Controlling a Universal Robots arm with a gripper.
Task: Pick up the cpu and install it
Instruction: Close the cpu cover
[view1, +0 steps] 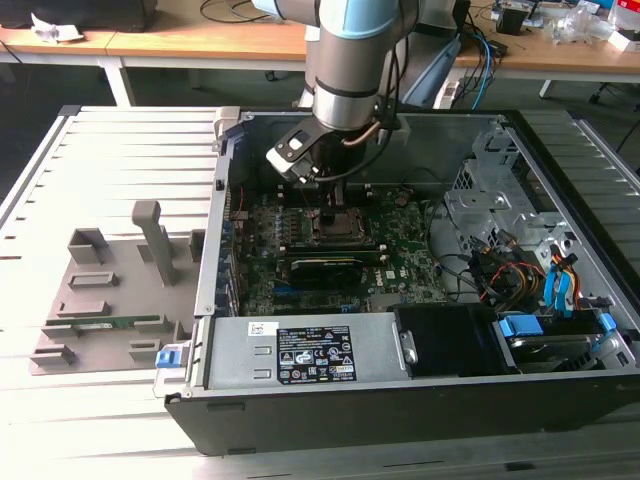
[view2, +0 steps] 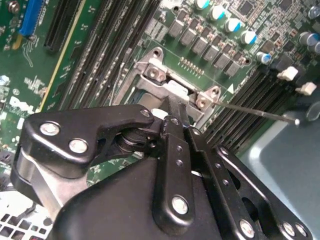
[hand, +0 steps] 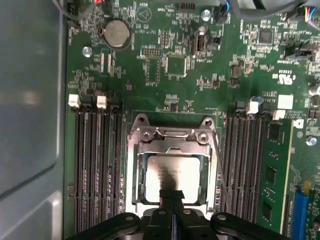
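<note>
Watching from close by, I see the pincer with its fingers pressed together and nothing between them. Its tip is right over the cpu, which lies flat inside the socket frame. A sideways nudge or off-centre press could skew the chip in its seat and damage the socket. The fingers hide whether the tip touches it, and whether it sits fully down.

My gripper, black linkage filling the foreground, hangs with fingers pressed together over the metal-rimmed socket frame on the green motherboard, memory slots on both sides, thin lever rod alongside.
</note>
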